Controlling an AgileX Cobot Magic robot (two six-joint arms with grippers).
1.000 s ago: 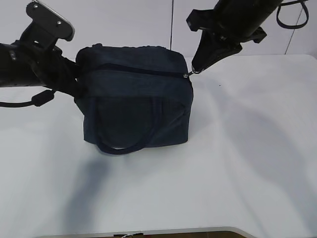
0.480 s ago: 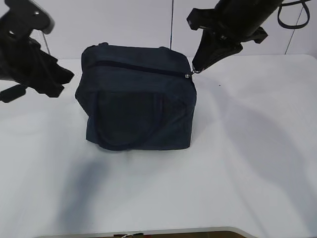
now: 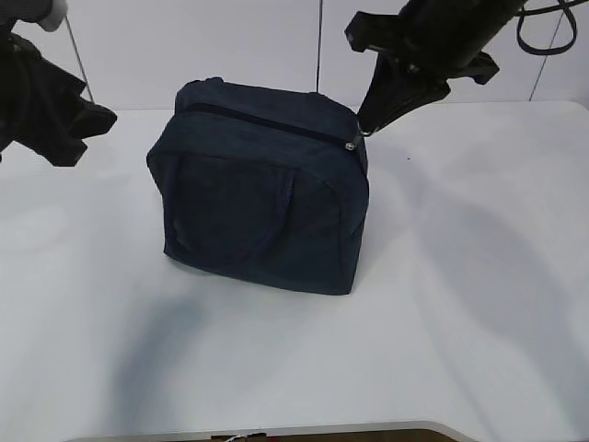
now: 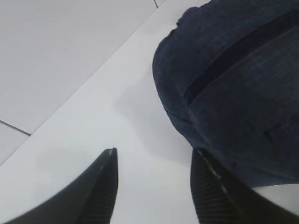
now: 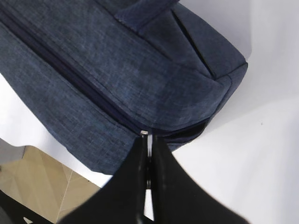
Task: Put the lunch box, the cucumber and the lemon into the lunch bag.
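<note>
The dark navy lunch bag [image 3: 262, 203] stands mid-table with its zipper closed along the top. My right gripper [image 3: 364, 125] comes down from the upper right and is shut on the silver zipper pull [image 3: 352, 141] at the bag's right end. The right wrist view shows the pull [image 5: 146, 134] pinched between the fingers of the right gripper [image 5: 148, 140] against the bag [image 5: 117, 70]. My left gripper [image 4: 154, 156] is open and empty over the table, just left of the bag [image 4: 233, 93]. From outside, the left gripper [image 3: 78, 129] hangs apart from the bag. The lunch box, cucumber and lemon are out of view.
The white table [image 3: 460, 276] stretches wide to the right and in front of the bag. Its front edge [image 3: 276, 431] runs along the bottom, and a pale wall stands behind. Tan floor [image 5: 46, 186] shows past the table edge in the right wrist view.
My left gripper let go of the bag's left end, opened and drew back to the upper left. The bag has swung up and stands taller. The right gripper kept its hold on the pull.
</note>
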